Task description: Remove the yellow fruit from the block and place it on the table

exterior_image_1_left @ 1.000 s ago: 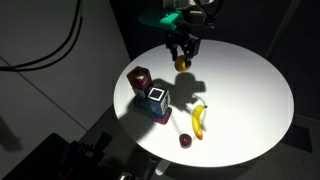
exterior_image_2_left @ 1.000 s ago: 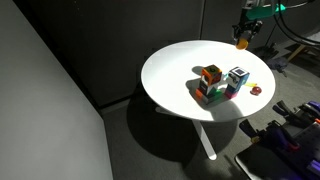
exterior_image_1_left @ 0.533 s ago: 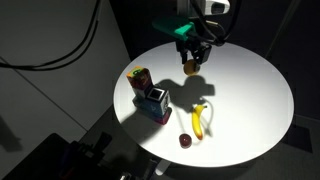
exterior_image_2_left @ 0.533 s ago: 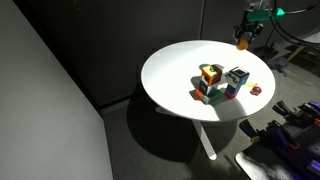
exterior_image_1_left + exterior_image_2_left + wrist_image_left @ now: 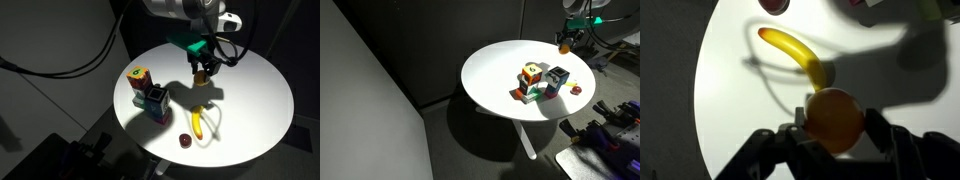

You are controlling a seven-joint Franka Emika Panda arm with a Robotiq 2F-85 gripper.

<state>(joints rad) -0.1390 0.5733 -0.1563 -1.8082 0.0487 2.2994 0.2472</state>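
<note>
Clearly the carrying step is in hand: the gripper (image 5: 835, 138) pinches the yellow fruit (image 5: 833, 112), lower centre of the wrist view, well apart from the block (image 5: 138, 78). Next, I judge, it should lower to the table (image 5: 730, 100) clear of the banana (image 5: 795, 52), then release.

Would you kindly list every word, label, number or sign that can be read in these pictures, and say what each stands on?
None can be read.
The block: a yellow-and-green mark on top, too small to read as text.
The dark block: a white-framed square face, no legible characters.
The yellow fruit and the banana: no labels visible.
</note>
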